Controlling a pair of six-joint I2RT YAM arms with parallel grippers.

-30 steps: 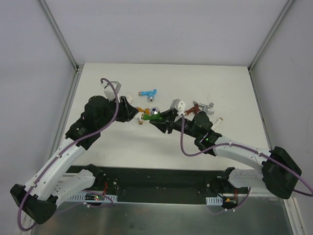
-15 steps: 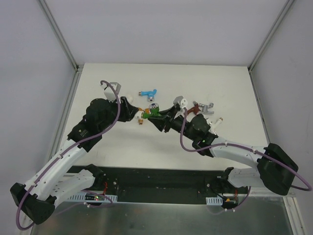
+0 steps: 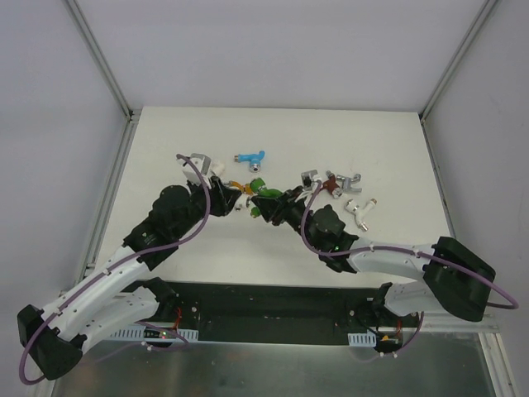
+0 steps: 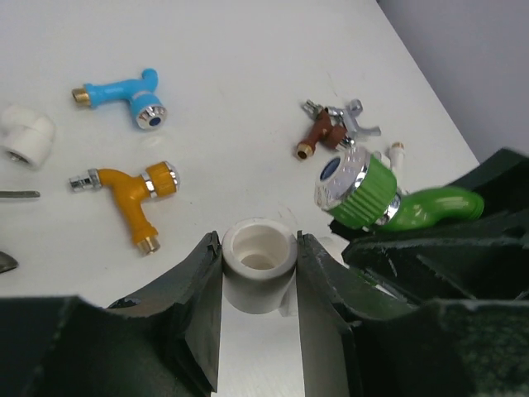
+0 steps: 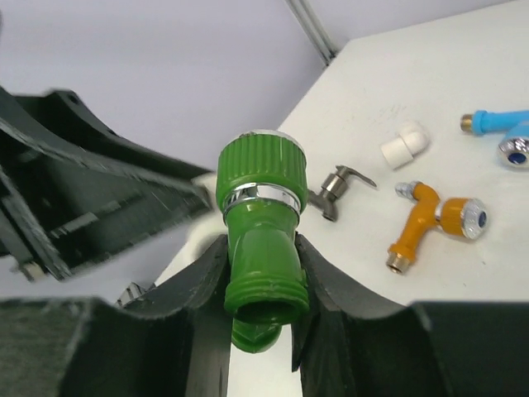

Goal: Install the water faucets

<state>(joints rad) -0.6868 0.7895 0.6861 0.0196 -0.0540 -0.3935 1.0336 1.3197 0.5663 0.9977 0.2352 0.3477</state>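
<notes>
Left claw [image 4: 259, 248] grips a fitting [image 4: 258, 279], right claw [image 5: 260, 252] the green tap [image 5: 258, 178]. Not joined yet. Orange tap [image 4: 132, 197] waits.

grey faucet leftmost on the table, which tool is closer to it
Left. The left tool, gripping a white fitting, is just near-right of the grey faucet; the right tool, gripping the green faucet, lies further right, beyond the left one.

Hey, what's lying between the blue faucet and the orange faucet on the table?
Nothing: in the left wrist view the table between the blue faucet and the orange faucet is bare.
</notes>
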